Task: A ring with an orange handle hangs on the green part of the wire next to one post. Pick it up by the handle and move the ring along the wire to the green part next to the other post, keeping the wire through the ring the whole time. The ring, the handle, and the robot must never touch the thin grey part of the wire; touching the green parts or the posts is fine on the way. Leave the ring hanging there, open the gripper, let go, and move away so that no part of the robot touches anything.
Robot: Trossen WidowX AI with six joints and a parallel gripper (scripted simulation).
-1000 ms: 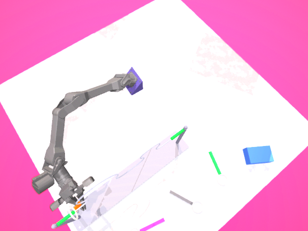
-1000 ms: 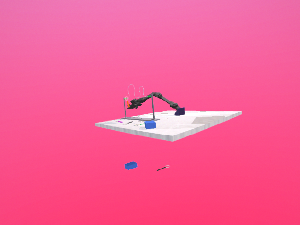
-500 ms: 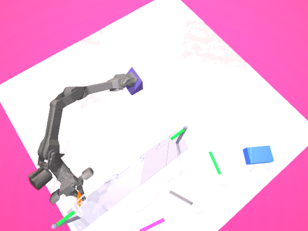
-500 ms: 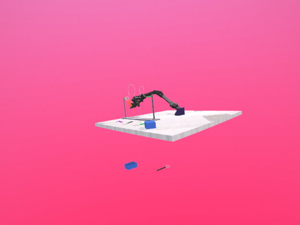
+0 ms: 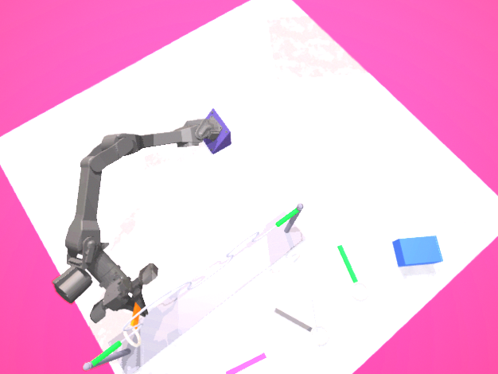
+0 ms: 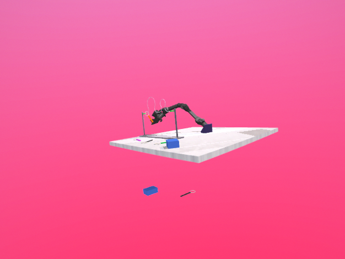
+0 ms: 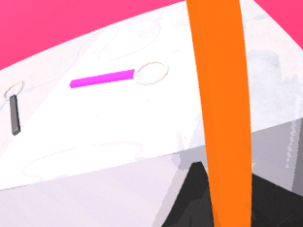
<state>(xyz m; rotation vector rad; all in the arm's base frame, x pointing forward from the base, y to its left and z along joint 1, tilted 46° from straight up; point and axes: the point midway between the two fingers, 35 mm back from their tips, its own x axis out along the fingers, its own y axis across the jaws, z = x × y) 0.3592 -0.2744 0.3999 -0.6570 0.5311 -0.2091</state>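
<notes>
My gripper [image 5: 134,306] [image 6: 156,119] [image 7: 227,221] is shut on the orange handle [image 5: 136,312] [image 6: 150,118] [image 7: 220,112] of the white ring [image 5: 132,334] [image 6: 146,113]. The ring hangs at the inner end of the green part [image 5: 105,354] next to the near post [image 5: 86,366] [image 6: 143,125]. The thin grey wire [image 5: 225,255] [image 6: 151,101] runs in loops to the other green part [image 5: 286,217] [image 6: 171,110] at the far post [image 5: 299,207] [image 6: 176,124]. I cannot tell whether the ring touches the wire. In the wrist view the handle stands upright between my dark fingers.
A blue box [image 5: 417,250] [image 6: 172,143] stands right of the far post. Loose wands lie on the table: a green one [image 5: 347,263], a grey one [image 5: 293,319] [image 7: 15,115] and a magenta one [image 5: 246,363] [image 7: 103,79]. The arm's purple base [image 5: 217,130] [image 6: 206,128] is behind. The table edge is close by the near post.
</notes>
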